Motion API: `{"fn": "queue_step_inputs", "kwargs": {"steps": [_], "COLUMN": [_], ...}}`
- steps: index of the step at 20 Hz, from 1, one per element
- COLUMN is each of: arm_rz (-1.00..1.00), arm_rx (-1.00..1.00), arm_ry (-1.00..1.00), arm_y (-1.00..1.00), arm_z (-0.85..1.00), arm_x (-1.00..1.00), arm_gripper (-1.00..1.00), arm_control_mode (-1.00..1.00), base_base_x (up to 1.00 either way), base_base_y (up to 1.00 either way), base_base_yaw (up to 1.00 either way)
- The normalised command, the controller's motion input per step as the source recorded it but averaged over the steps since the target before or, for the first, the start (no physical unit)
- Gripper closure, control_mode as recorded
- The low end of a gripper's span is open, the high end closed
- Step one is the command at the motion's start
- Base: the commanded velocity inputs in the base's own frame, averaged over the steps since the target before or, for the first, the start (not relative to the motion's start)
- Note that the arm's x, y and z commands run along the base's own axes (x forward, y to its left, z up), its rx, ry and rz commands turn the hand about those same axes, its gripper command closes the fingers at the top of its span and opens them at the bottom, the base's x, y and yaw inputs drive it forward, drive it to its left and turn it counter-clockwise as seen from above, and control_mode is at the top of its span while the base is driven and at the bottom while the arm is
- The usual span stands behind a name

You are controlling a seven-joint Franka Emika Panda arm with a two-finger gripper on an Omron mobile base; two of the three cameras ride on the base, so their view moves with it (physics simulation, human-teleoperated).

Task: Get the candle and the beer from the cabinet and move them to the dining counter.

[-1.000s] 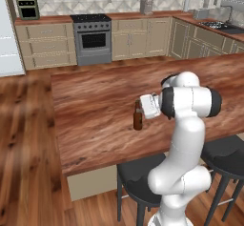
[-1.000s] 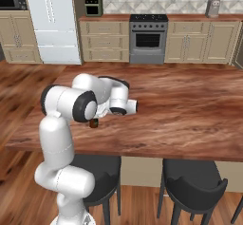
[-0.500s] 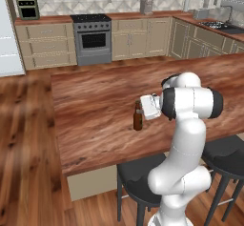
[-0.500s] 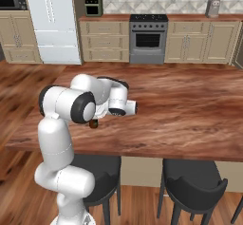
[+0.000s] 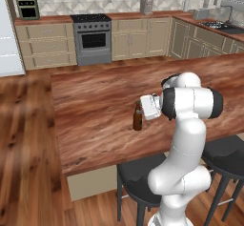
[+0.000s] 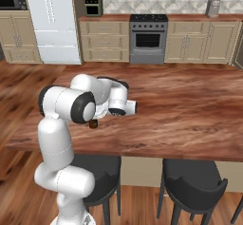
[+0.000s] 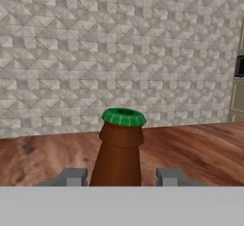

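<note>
Bottle [image 7: 117, 148] stood upright on worktop [image 5: 95, 101], near its front edge above stools [image 6: 192, 186]. End effector [image 7: 121, 176] straddled bottle neck, fingers [image 7: 71, 177] spread with gaps either side, not pinching. Cap looked green.

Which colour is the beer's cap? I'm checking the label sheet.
Green, on the beer with its brown neck; the hand view shows it best.

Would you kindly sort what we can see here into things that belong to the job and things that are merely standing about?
Job: beer, dining counter, gripper.
Standing about: stools, stove, fridge, toaster.
</note>
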Motion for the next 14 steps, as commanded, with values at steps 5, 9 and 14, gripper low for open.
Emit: {"fn": "queue_step_inputs", "kwargs": {"steps": [5,9,14], "arm_rz": [0.0,0.0,0.0], "arm_rx": [0.0,0.0,0.0], "arm_ry": [0.0,0.0,0.0], "arm_y": [0.0,0.0,0.0], "arm_z": [0.0,0.0,0.2], "arm_x": [0.0,0.0,0.0], "arm_gripper": [-1.0,-1.0,-1.0], "arm_control_mode": [-1.0,-1.0,-1.0], "base_base_x": [0.0,0.0,0.0], "base_base_y": [0.0,0.0,0.0], "base_base_yaw": [0.0,0.0,0.0]}}
